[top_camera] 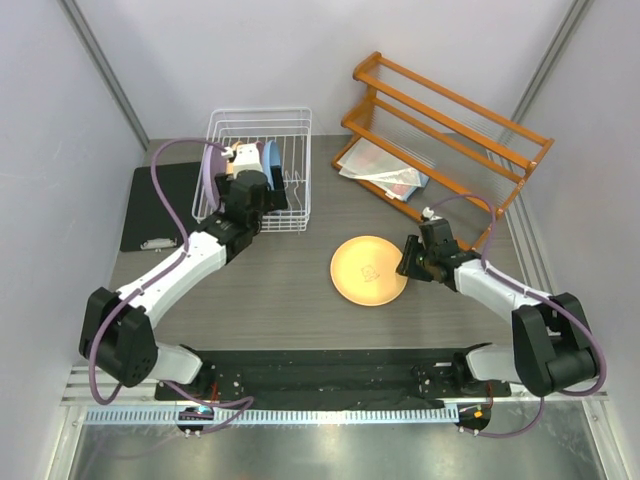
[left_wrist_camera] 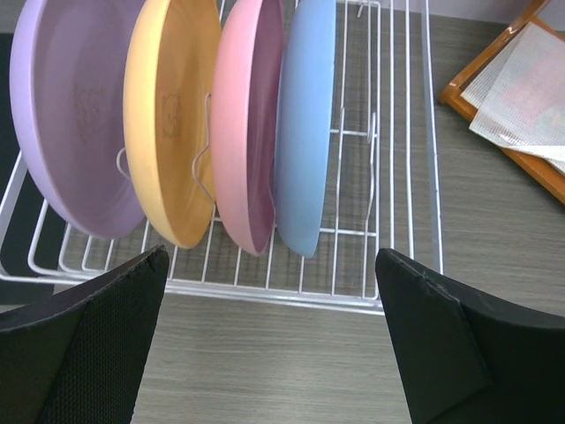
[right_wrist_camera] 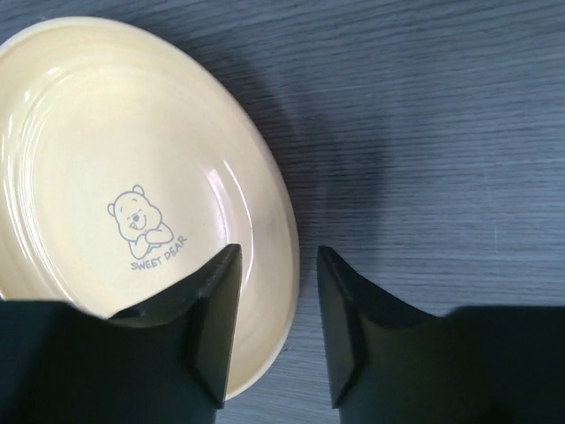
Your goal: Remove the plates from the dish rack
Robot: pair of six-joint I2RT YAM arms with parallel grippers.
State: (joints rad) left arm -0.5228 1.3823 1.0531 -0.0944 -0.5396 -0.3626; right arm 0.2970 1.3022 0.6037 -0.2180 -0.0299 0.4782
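While the yellow plate [top_camera: 368, 271] lies flat on the table [top_camera: 290, 300], off to the right of the dish rack [top_camera: 287, 135] and nearer the arm bases, four others stand on edge between the rack's tines, side by side: the lilac plate [left_wrist_camera: 71, 124], the orange plate [left_wrist_camera: 172, 124], the pink plate [left_wrist_camera: 247, 132] and the light blue plate [left_wrist_camera: 305, 124]. The left gripper [left_wrist_camera: 271, 256] hovers at the rack's near side, its fingers [left_wrist_camera: 97, 344] spread wide and holding nothing. The right gripper [right_wrist_camera: 276, 265] sits at the yellow plate's edge farthest from the rack. Its fingers are partly apart, one over the plate and one over the table, with the rim in the gap, unpinched.
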